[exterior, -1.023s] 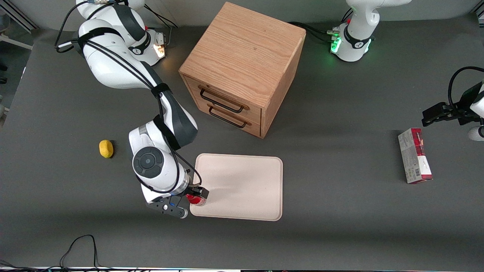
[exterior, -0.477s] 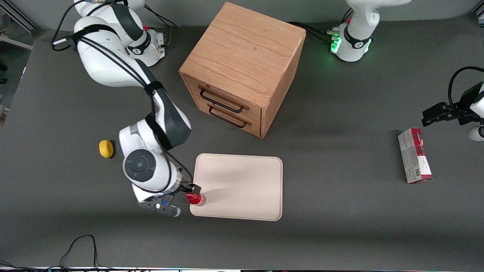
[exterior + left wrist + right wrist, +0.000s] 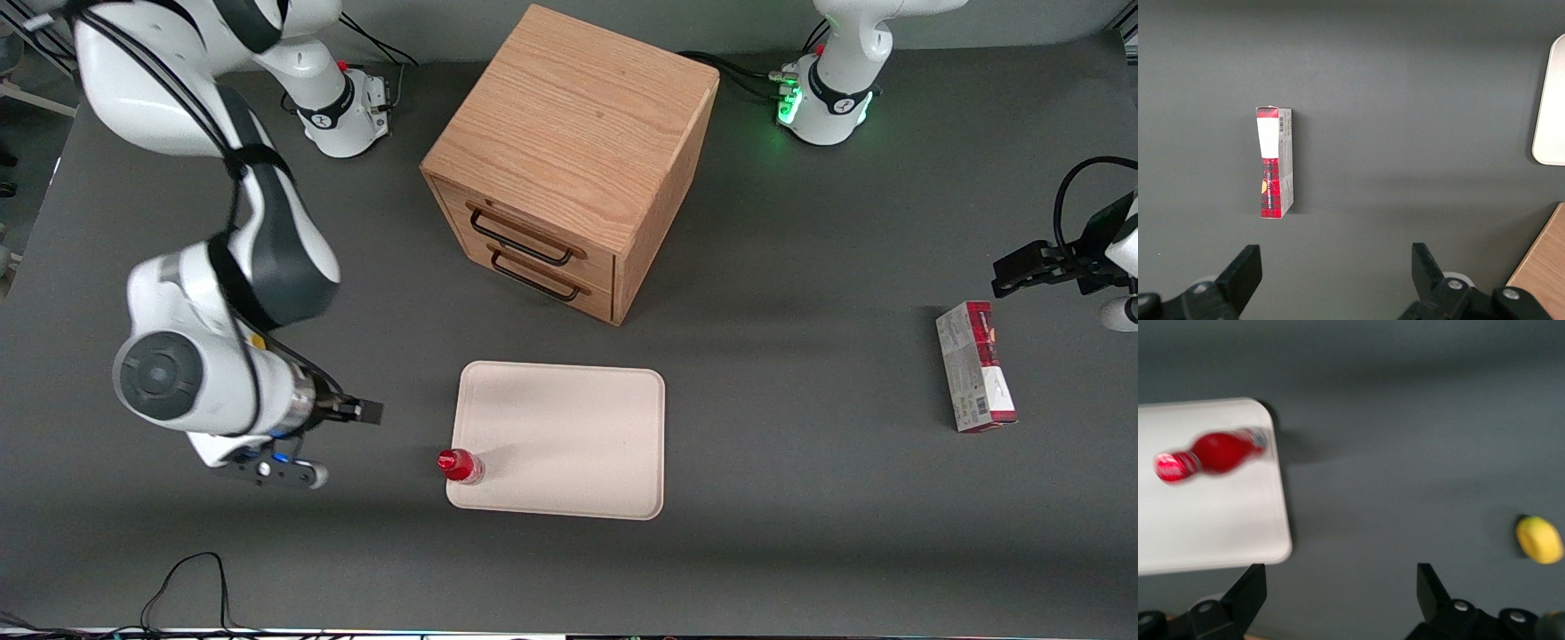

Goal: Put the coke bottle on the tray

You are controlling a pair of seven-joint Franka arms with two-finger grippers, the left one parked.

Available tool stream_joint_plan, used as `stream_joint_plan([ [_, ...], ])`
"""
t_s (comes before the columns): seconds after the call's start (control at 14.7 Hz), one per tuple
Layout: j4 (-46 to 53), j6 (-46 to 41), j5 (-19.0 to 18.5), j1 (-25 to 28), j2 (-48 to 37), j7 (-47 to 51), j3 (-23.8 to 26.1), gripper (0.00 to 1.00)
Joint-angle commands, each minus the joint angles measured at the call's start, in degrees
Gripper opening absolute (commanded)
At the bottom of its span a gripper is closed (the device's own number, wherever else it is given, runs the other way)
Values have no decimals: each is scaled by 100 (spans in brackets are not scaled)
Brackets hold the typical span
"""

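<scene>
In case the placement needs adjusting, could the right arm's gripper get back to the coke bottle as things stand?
Probably yes. The gripper is open above bare table, and nothing lies between it and the coke bottle, which stands upright at the tray corner nearest it.

Pretty clearly a robotics lab: 2 white robot arms [image 3: 222,293] bolted onto a dark grey table [image 3: 800,533], loose cables [image 3: 191,578] trailing, random test props scattered around.
</scene>
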Motion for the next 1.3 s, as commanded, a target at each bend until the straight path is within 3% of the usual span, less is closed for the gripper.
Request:
stream_joint_plan([
  [0.0, -2703, 831, 346, -408, -2039, -637, -7, 100],
  [0.14, -3707, 991, 714, -340, -3007, -1391, -574, 100],
  [0.2, -4025, 965, 812, -60, -3377, -1726, -882, 100],
  [0.34, -4475, 939, 813, 179, -3975, -1905, -1315, 100],
  [0.75, -4064, 193, 752, -57, -4136, -2309, -1264, 100],
  [1.23, -3791, -63, 752, -215, -4110, -2301, -1184, 100],
])
